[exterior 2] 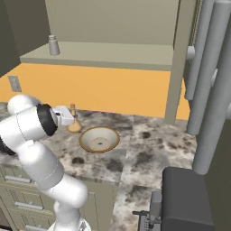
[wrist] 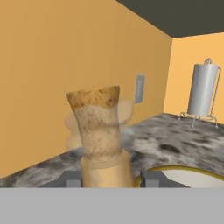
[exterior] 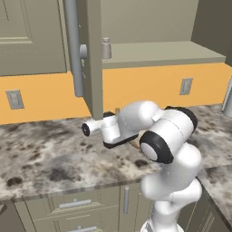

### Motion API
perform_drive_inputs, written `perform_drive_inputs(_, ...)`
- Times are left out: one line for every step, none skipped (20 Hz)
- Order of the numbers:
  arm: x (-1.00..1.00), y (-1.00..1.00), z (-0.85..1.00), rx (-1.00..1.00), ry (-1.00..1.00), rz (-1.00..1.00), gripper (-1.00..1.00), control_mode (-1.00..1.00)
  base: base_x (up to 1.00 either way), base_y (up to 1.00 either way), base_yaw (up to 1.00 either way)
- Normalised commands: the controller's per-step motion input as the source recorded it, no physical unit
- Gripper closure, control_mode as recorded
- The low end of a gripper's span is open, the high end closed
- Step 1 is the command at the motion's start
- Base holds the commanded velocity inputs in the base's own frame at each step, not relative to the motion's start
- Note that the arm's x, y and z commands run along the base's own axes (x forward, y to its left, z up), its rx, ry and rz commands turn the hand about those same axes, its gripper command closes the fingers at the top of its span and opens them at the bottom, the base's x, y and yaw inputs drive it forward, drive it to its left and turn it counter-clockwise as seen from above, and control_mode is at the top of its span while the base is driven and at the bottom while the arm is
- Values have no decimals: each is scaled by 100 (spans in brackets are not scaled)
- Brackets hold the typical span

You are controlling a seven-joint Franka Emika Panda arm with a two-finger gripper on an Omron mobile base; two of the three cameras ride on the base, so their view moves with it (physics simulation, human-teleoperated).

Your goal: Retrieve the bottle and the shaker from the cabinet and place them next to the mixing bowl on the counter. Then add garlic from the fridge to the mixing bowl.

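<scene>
- Close up, the gripper (wrist: 111, 177) is open around the bottle (wrist: 98, 127), its 2 dark fingers (wrist: 72, 178) on either side of the neck.
- The bottle is tan and mottled, with a flared, cork-brown top over a wider body; in the right base view it stands upright on the counter (exterior 2: 149, 153).
- Just beside it sits the mixing bowl (exterior 2: 99, 139), shallow and round, with a golden-brown rim and a brownish ring inside.
- The counter is speckled granite with dark blotches.
- Farther up, the cabinet (exterior: 93, 59) hangs open; the small grey shaker (exterior: 106, 48) stands on its shelf.
</scene>
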Motion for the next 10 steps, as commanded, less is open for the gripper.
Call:
perform_drive_inputs(-49, 0, -100, 12, -46, -4, 100, -100, 0, 0, 0)
perform_drive_inputs(-58, 0, -100, 11, -50, -4, 100, -100, 0, 0, 0)
perform_drive_inputs(-84, 0, -100, 10, -51, -5, 100, -100, 0, 0, 0)
perform_drive_inputs(-94, -4, -100, 10, -49, -5, 100, -100, 0, 0, 0)
perform_drive_inputs(-87, -3, -100, 9, -48, -5, -100, -100, 0, 0, 0)
perform_drive_inputs(-64, -4, -100, 10, -46, -5, -100, -100, 0, 0, 0)
perform_drive_inputs(-44, -12, -100, 12, -45, -7, -100, -100, 0, 0, 0)
perform_drive_inputs(-29, -22, -100, 13, -44, -8, -100, -100, 0, 0, 0)
perform_drive_inputs(-21, -23, -100, 14, -42, -7, -100, -100, 0, 0, 0)
perform_drive_inputs(-16, -24, -100, 14, -39, -7, -100, -100, 0, 0, 0)
